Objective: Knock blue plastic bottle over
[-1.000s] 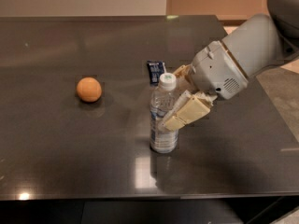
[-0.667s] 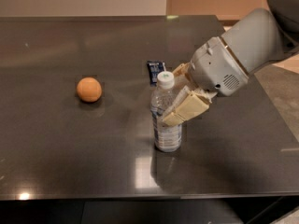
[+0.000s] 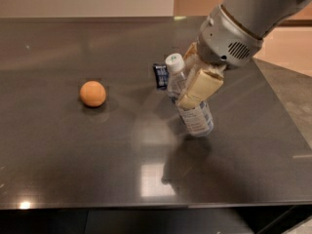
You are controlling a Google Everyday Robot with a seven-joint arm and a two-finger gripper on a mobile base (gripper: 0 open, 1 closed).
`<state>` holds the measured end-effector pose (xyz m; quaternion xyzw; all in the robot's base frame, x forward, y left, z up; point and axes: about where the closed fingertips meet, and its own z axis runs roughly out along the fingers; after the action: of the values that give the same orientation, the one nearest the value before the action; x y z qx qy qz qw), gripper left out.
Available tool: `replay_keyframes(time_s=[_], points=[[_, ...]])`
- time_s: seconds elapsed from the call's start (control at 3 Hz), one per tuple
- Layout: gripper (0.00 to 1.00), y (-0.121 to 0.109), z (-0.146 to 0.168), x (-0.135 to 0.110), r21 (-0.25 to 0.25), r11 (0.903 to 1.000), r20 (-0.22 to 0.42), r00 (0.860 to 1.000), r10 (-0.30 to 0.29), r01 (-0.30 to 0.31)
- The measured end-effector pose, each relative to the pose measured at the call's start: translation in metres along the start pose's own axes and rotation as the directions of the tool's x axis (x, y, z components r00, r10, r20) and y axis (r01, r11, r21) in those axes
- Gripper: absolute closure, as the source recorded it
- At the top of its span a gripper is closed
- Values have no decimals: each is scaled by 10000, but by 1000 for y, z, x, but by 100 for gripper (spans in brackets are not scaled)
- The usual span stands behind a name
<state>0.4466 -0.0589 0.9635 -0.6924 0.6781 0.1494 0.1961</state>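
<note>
The blue plastic bottle (white-capped, its label print unreadable) is seen tilted mid-table, its cap leaning toward a small dark packet, an orange ball lying well apart, its upper body straddled by the gripper, whose jaws are closed on it.

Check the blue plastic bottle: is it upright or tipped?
Tipped, but not lying flat. The blue plastic bottle leans with its white cap up-left and its base lower right, and the gripper is against its middle.
</note>
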Motion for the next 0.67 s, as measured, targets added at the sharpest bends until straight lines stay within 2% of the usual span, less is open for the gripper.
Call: replay_keyframes(time_s=[0.33, 0.67], points=[[100, -9, -1, 12, -113, 9991, -1997, 9789, -423, 408], [100, -17, 12, 34, -530, 9957, -3604, 9284, -902, 761]])
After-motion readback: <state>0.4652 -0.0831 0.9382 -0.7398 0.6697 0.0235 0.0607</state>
